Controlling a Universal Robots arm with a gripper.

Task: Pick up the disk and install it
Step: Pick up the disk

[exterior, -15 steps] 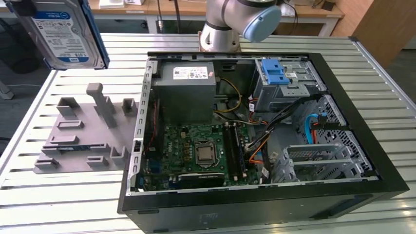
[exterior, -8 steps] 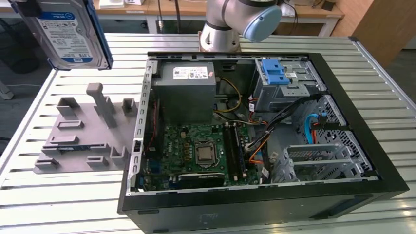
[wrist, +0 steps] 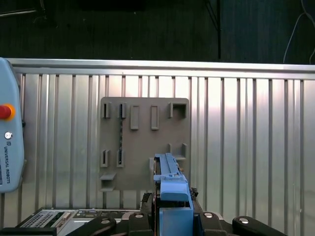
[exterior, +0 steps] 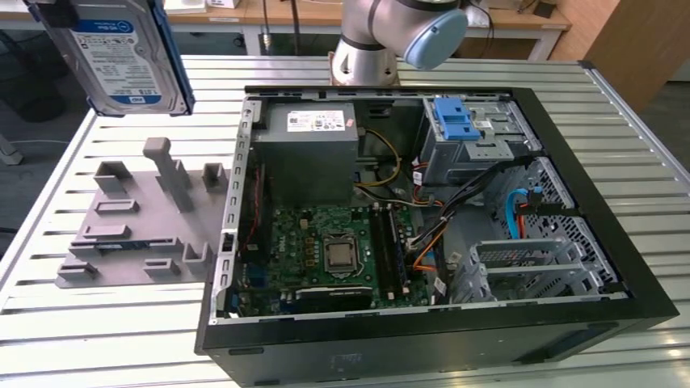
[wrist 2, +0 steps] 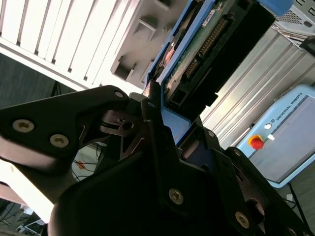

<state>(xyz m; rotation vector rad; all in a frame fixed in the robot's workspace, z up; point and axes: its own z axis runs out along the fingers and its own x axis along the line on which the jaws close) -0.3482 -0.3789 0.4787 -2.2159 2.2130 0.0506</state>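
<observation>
Holding the disk (exterior: 119, 56) lifted high, well above the surface (exterior: 108, 339), label side facing the exterior view. Clamping the gripper (wrist 2: 165, 115) closed on one end of the disk (wrist 2: 206, 44), with the fingers (wrist 2: 153, 101) pressing against its blue plastic rails and the green circuit board and connector pointing away from the gripper. Seeing the disk (wrist: 170, 172) edge-on in the first wrist view, directly ahead of the gripper, with the grey holder tray (wrist: 145, 142) lying below on the surface. Leaving the open computer case (exterior: 431, 202) and its metal cage with the blue latch (exterior: 458, 121) well apart from the gripper, off to one side. Judging the disk as stiff, dense for its size and shock-sensitive. Judging the plastic rails as smooth and possibly slippery, so favouring a firm pinch across the rails and avoiding the bare board.
</observation>
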